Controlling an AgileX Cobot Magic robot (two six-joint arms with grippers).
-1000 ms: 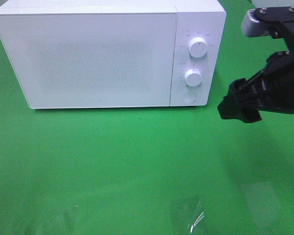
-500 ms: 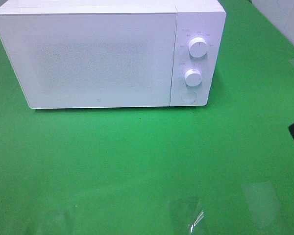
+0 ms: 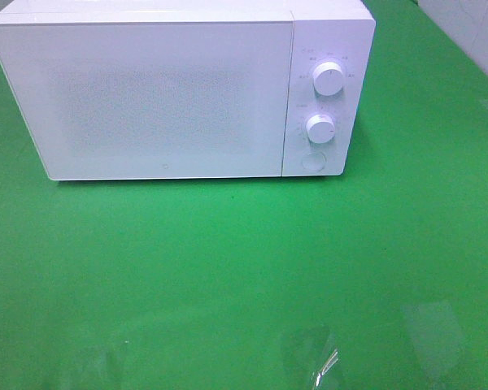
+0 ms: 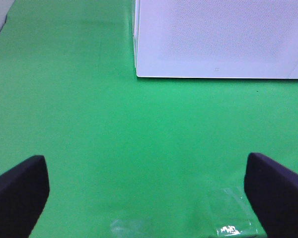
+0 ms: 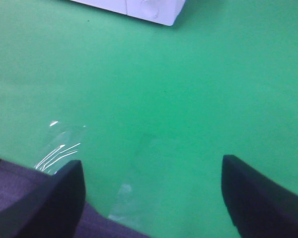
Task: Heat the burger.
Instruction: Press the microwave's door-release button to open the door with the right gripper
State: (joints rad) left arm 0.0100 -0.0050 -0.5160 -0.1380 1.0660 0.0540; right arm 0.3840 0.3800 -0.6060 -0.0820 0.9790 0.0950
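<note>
We see no burger anywhere on the desk. We judge it may lie behind the shut door of the microwave, but the frosted panel hides the inside. The microwave stands toward 12 o'clock, with its knobs and button on its 3 o'clock side, nearer the right arm. The left pincer and right pincer both hang wide and empty over bare green, facing the microwave, so either looks free to take the door or a knob.
</note>
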